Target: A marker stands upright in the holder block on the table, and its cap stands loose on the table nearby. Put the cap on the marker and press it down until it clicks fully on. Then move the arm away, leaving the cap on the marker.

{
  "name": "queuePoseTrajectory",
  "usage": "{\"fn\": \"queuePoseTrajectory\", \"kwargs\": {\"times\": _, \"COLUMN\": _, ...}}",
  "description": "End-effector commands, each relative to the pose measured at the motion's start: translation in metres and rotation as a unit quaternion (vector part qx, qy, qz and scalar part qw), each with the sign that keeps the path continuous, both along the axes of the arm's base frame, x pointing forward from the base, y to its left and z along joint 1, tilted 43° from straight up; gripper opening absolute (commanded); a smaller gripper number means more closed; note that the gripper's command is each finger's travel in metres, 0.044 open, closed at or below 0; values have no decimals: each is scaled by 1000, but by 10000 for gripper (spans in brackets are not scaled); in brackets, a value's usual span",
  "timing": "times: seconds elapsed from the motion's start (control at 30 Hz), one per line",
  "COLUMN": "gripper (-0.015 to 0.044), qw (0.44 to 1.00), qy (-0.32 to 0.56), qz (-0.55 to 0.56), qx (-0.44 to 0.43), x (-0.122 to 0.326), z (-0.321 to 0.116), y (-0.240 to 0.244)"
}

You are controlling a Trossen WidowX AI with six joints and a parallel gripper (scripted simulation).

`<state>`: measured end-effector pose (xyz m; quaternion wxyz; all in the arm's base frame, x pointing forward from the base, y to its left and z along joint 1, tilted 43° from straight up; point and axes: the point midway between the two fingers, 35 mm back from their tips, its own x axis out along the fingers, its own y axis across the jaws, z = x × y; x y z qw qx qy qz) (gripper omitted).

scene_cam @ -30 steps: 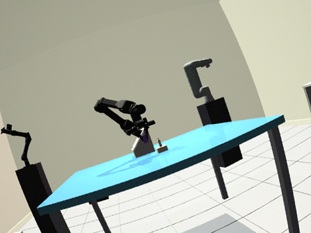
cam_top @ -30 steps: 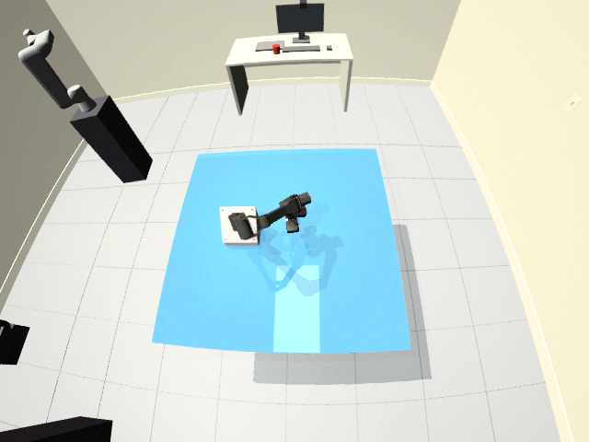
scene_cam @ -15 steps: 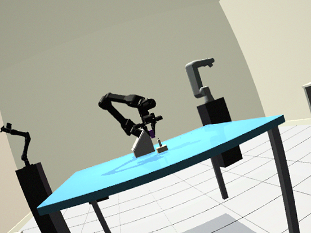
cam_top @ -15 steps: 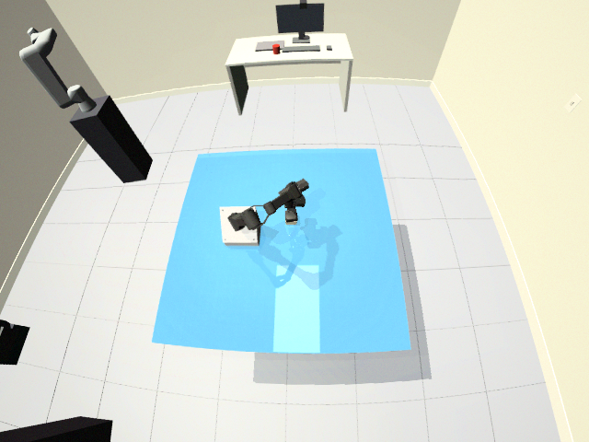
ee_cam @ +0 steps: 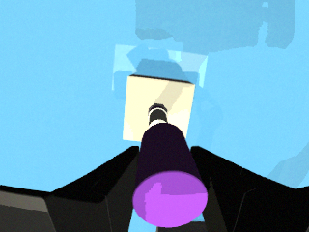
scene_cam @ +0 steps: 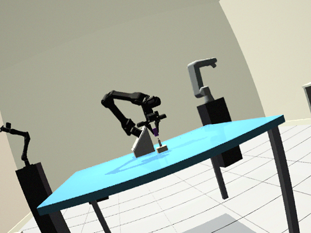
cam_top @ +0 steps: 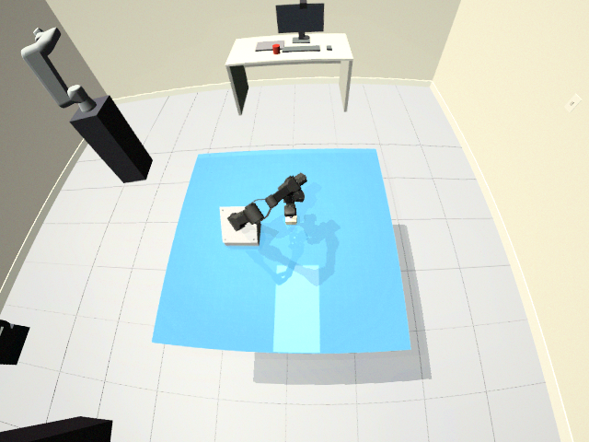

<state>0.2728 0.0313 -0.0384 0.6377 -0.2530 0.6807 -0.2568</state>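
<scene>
Top view: blue table (cam_top: 332, 295), arm base plate at its 9 o'clock side of centre, arm reaching toward 3 o'clock. Gripper (cam_top: 289, 209) hangs right over the pale holder block (cam_top: 290, 218); the block shows only as a small light patch under the wrist. Marker and cap are hidden by the arm here.

Exterior view: gripper (scene_cam: 154, 127) points straight down, purple cap (scene_cam: 155, 131) sticking out below the fingers. Marker (scene_cam: 159, 141) stands upright in the holder block (scene_cam: 162, 148), directly at 6 o'clock of the cap. A small gap shows between cap bottom and marker tip, so they are apart, not touching. Cap looks a hair toward 9 o'clock of the marker, hard to tell at this size.

Wrist view: 2 dark fingers are clamped on the purple cap (ee_cam: 169, 177), 1 on each side. Marker tip (ee_cam: 157, 115) peeks out just at 12 o'clock of the cap's far end, with the cream holder block (ee_cam: 145, 106) beneath it. Cap and marker line up closely.

Step in hand, by my read: alignment over the marker, cap carried, not yet seated. Next move calls for a tiny centring correction if any, then a straight vertical descent, keeping the cap upright so the mouth swallows the tip, then a firm push to click. After that, release and retreat.
</scene>
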Motion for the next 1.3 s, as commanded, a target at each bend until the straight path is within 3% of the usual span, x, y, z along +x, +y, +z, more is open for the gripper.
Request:
{"fn": "queuePoseTrajectory", "kwargs": {"times": 0.0, "gripper": 0, "qw": 1000, "qy": 1, "qz": -2, "qx": -1, "x": -1, "z": -5, "y": -1}}
{"fn": "queuePoseTrajectory", "kwargs": {"times": 1.27, "gripper": 0, "qw": 1000, "qy": 1, "qz": -2, "qx": -2, "x": -6, "z": -49, "y": -41}}
